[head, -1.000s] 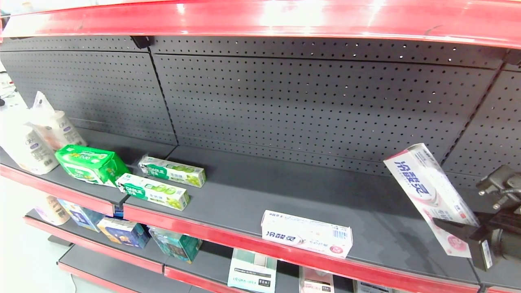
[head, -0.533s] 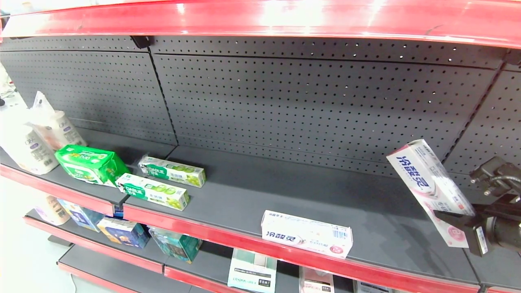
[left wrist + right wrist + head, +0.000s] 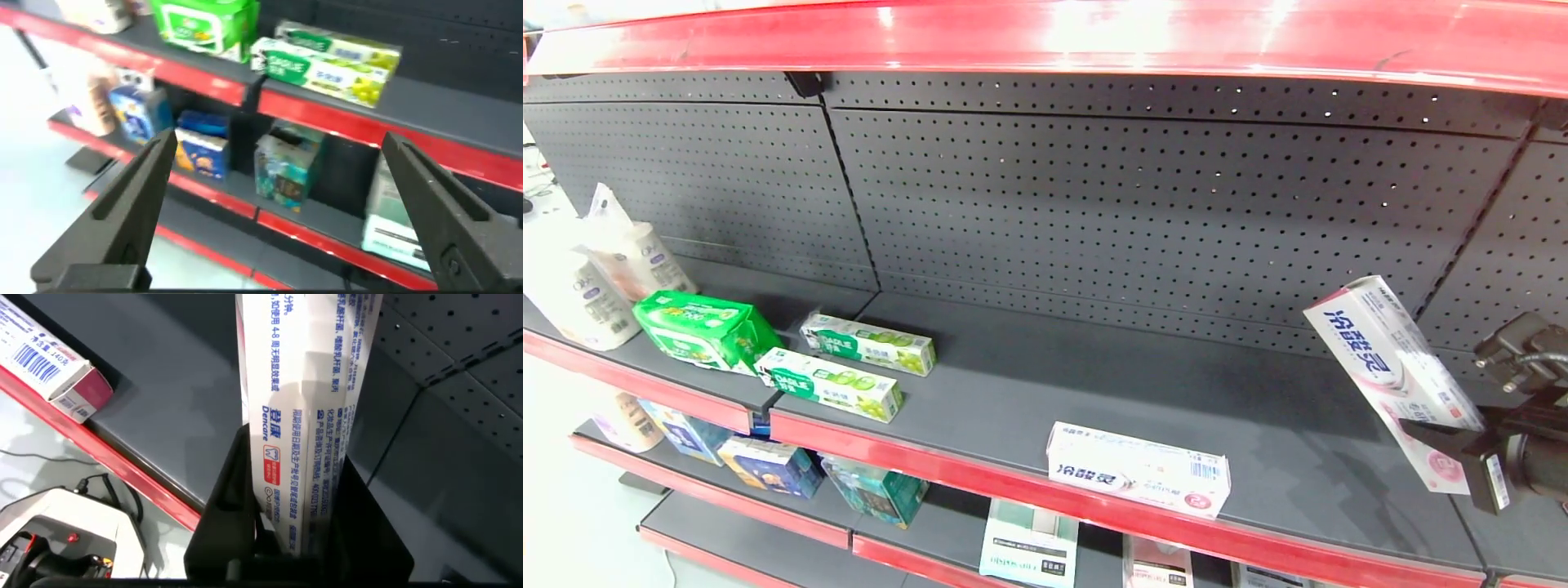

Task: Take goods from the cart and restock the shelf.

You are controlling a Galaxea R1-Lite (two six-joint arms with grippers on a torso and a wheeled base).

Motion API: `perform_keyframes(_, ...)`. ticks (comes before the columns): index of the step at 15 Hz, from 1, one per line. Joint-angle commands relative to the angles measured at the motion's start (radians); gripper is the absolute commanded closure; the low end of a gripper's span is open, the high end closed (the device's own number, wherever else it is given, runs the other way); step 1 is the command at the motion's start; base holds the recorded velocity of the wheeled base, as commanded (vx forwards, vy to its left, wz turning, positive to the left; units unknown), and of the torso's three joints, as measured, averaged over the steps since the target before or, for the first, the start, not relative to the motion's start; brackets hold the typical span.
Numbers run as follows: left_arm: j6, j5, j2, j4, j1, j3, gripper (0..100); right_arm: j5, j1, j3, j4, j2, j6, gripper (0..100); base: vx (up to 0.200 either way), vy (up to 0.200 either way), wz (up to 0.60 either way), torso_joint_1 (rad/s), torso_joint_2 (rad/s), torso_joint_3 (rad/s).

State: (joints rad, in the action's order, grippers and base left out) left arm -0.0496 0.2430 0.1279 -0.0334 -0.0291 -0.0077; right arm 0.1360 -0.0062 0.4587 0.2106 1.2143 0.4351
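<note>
Toothpaste box [image 3: 1388, 371], a long white-and-pink carton, looks easy to lose from this hold. The right gripper [image 3: 1462, 449] is closed on its lower end only, so most of its length hangs free as a lever. A bump or quick turn could make it pivot or slide between the fingers.

Nearest the robot, a matching carton [image 3: 1137, 468] lies flat right at the shelf's red front lip [image 3: 947, 457]. A low sweep to the left could knock it off the edge.

Farther in, on the dark shelf deck [image 3: 1094, 384], the risk is setting the box down while it is tilted. One corner would land first, and the box could skid or fall over on release.

Farthest back, the free end could strike the perforated back panel [image 3: 1135, 204] if pushed too deep.

The box stands up out of the jaws and leans up and leftward. It is held above the deck at the shelf's right end — not touching it — and well apart from the lying carton.

The left gripper [image 3: 286, 204] is spread wide and empty, facing the lower shelves.
</note>
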Motion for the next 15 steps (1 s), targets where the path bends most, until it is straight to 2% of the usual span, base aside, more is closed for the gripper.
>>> perform_keyframes(1, 0.000, -0.027, -0.010, 0.000, 0.061, 0.000, 0, 0.001, 0.000, 0.000, 0.001, -0.007, 0.001, 100, 0.000, 0.000, 0.00, 0.000, 0.00, 0.000)
perform_keyframes(2, 0.000, -0.050, -0.037, 0.000, 0.048, 0.000, 0, 0.001, 0.000, 0.000, 0.001, -0.009, 0.001, 100, 0.000, 0.000, 0.00, 0.000, 0.00, 0.000)
perform_keyframes(3, 0.011, -0.197, -0.128, 0.023, 0.029, 0.008, 0, 0.001, 0.000, -0.003, 0.001, -0.009, 0.001, 100, 0.000, 0.000, 0.00, 0.000, 0.00, 0.000)
perform_keyframes(4, 0.019, -0.222, -0.126, 0.030, 0.031, 0.006, 0, 0.001, 0.000, -0.006, 0.001, -0.010, 0.001, 100, 0.000, 0.000, 0.00, 0.000, 0.00, 0.000)
perform_keyframes(15, 0.028, -0.203, -0.126, 0.029, 0.031, 0.008, 0, 0.002, -0.014, -0.008, 0.000, 0.007, 0.001, 100, 0.000, 0.000, 0.00, 0.000, 0.00, 0.000)
